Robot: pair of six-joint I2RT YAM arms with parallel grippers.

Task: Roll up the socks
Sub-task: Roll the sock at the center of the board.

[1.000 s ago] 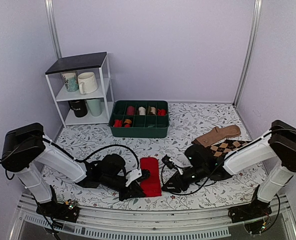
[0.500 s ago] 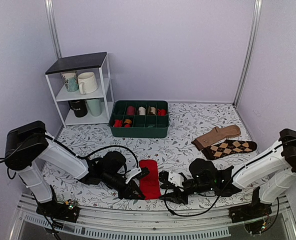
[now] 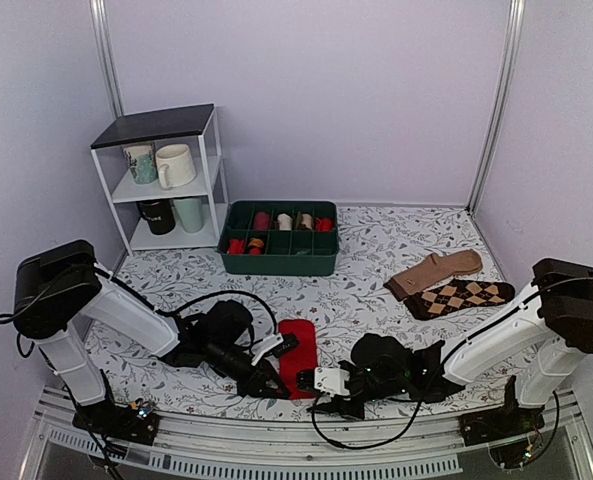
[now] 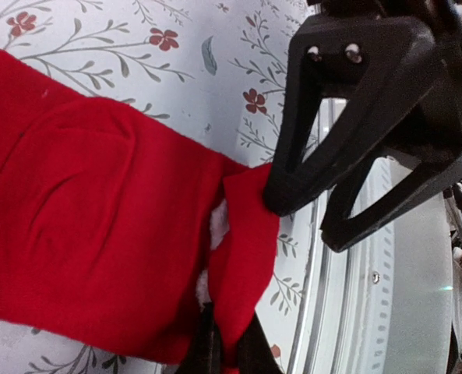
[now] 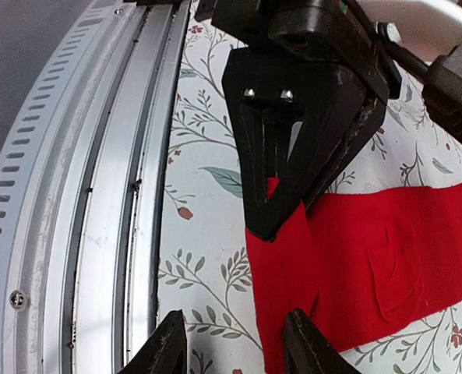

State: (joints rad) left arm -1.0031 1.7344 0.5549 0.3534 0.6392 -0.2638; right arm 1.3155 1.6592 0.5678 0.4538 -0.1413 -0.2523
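Note:
The red socks point(image 3: 299, 352) lie as a flat strip on the table's near middle, also seen in the left wrist view point(image 4: 98, 218) and the right wrist view point(image 5: 386, 249). My left gripper point(image 3: 266, 384) is shut on their near end and pinches a raised fold of red cloth point(image 4: 229, 351). Just right of it, my right gripper point(image 3: 312, 384) is open point(image 5: 237, 331). One of its fingers stands on bare table and the other at the socks' near edge. Its two black tips point(image 4: 308, 218) are not closed on the lifted fold.
A metal rail point(image 5: 98, 195) runs along the table's near edge, close to both grippers. A tan sock point(image 3: 438, 270) and an argyle sock point(image 3: 461, 297) lie at the right. A green tray point(image 3: 279, 266) of rolled socks and a white shelf point(image 3: 166, 125) with mugs stand at the back.
My right gripper has swung left and nearer, from beside the socks' right side to their near end. The left gripper keeps its pinch and has hardly moved.

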